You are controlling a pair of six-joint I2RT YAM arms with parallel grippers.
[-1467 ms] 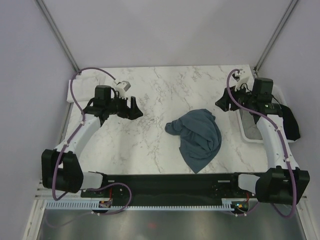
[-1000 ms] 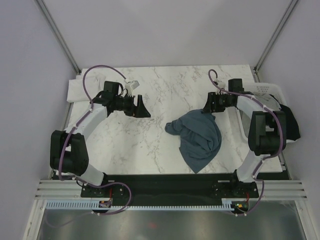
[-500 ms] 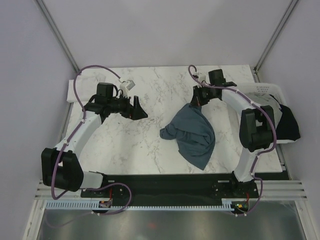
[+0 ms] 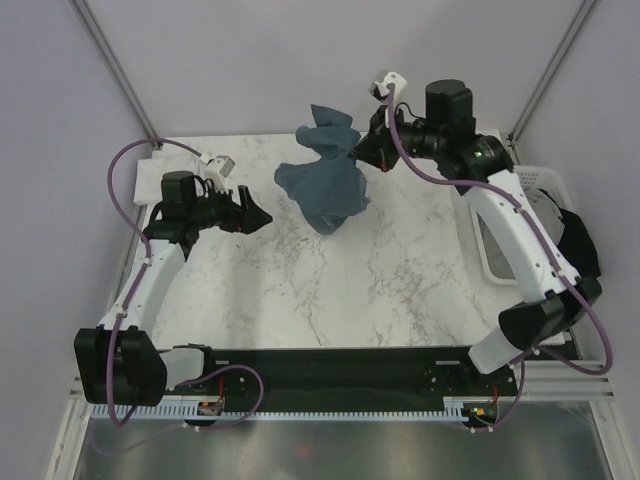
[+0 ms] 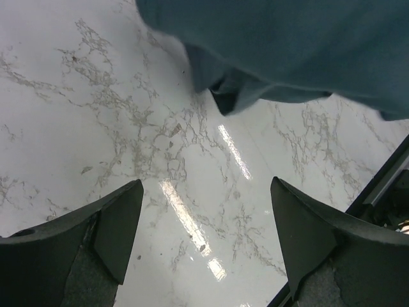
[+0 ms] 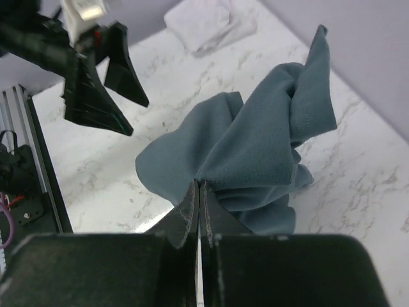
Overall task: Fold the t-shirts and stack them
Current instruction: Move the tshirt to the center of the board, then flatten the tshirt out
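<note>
The dark slate-blue t-shirt (image 4: 325,188) hangs bunched in the air over the far middle of the table. My right gripper (image 4: 357,157) is shut on its upper edge; in the right wrist view the jaws (image 6: 199,187) pinch the cloth (image 6: 255,144) tight. To the shirt's left, low over the table, my left gripper (image 4: 256,213) points at it, open and empty. The left wrist view shows its fingers wide apart (image 5: 206,185) with the shirt's hem (image 5: 287,45) just ahead. A white t-shirt (image 4: 148,178) lies folded at the far left. A black t-shirt (image 4: 578,245) drapes over the basket.
The white slatted basket (image 4: 522,180) stands at the table's right edge beside the right arm. Metal frame posts rise at both far corners. The black base rail runs along the near edge.
My right gripper closed on the slate-blue shirt, lifted it off the table and carried it up and toward the far left. The left gripper stayed open and drifted slightly left.
</note>
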